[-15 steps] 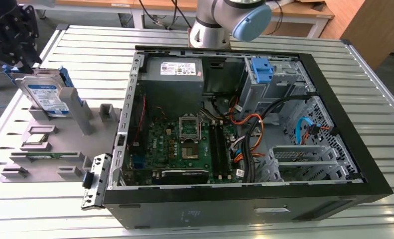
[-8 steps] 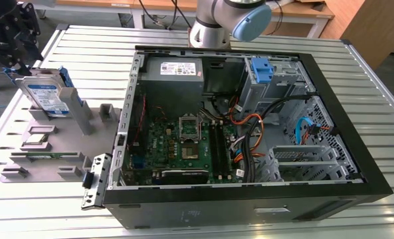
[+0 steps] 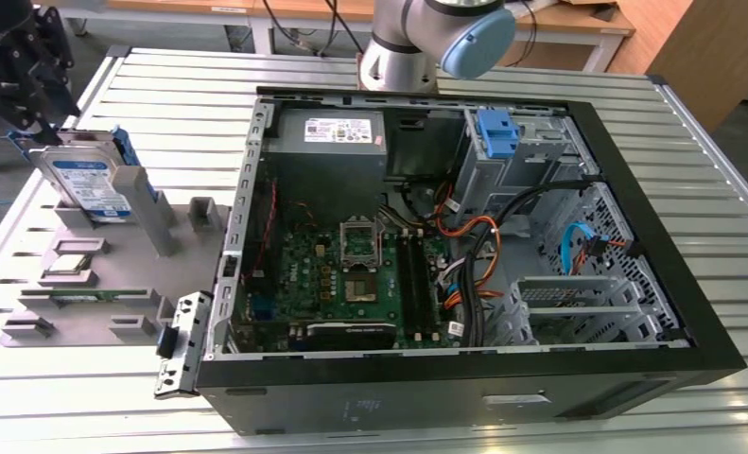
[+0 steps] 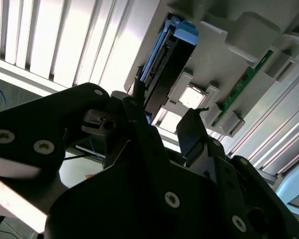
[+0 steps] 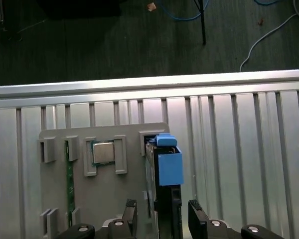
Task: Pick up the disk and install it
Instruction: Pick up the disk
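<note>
at the exterior view's left my hand (image 3: 26, 87) hangs over the corner of the ribbed metal bench (image 3: 172, 104), just above and behind the disk (image 3: 86, 180).

the disk stands on edge in a slot of the grey holder (image 3: 159, 227), label facing out, a blue rail along its side. the same holder keeps a square processor chip (image 3: 71, 268) lying flat in a pocket, and a green memory stick (image 3: 96, 295) set on edge in a narrow groove beside it. its other pockets look bare.

further toward the exterior view's right lies the open computer case (image 3: 475, 388) on its side. inside it: a grey power-supply box (image 3: 329, 132) in the far corner, the green motherboard (image 3: 348, 274) below that, a bundle of black, orange and blue cables (image 3: 475, 236), and a bare blue bracket (image 3: 497, 132) in the drive cage. behind the case stands the base of my arm (image 3: 406, 47).

in the first wrist view my hand (image 5: 163, 213) is part open, one of the fingers (image 5: 130, 213) on each side of the disk (image 5: 169, 169), whose blue-railed edge runs between them. i see a gap on both sides, so i am touching nothing and holding nothing. the second wrist view shows the same: my hand (image 4: 164, 124) apart, the disk (image 4: 162, 59) upright in the holder beyond the tips.
</note>
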Tool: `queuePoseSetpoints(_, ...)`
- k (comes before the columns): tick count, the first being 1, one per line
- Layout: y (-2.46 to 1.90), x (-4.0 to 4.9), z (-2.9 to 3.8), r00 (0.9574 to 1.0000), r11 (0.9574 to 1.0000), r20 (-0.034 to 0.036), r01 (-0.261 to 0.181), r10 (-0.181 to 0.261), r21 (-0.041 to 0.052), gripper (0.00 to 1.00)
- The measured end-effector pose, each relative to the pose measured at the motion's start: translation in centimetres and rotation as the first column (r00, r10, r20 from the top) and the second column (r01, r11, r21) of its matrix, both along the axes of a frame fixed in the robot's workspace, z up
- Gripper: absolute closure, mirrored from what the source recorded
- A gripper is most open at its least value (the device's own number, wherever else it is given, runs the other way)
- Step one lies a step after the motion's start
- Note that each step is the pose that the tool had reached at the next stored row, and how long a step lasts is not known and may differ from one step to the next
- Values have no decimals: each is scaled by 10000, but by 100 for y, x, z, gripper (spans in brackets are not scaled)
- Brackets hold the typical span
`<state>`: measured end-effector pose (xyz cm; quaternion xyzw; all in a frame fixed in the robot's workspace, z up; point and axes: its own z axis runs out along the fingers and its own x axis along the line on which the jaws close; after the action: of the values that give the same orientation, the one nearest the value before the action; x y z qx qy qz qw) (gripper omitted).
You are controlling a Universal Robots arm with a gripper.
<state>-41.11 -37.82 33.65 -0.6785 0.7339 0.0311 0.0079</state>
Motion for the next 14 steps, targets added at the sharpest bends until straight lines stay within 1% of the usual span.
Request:
queuePoseSetpoints(7, 1, -5, -64, 9988, 9988, 0, -487, 487, -41, 47)
queuePoseSetpoints(12, 1, -7, -124, 9972, 9972, -3, -741, 741, -85, 47)
queuePoseSetpoints(14, 1, -8, -130, 9971, 9970, -3, -766, 766, -87, 47)
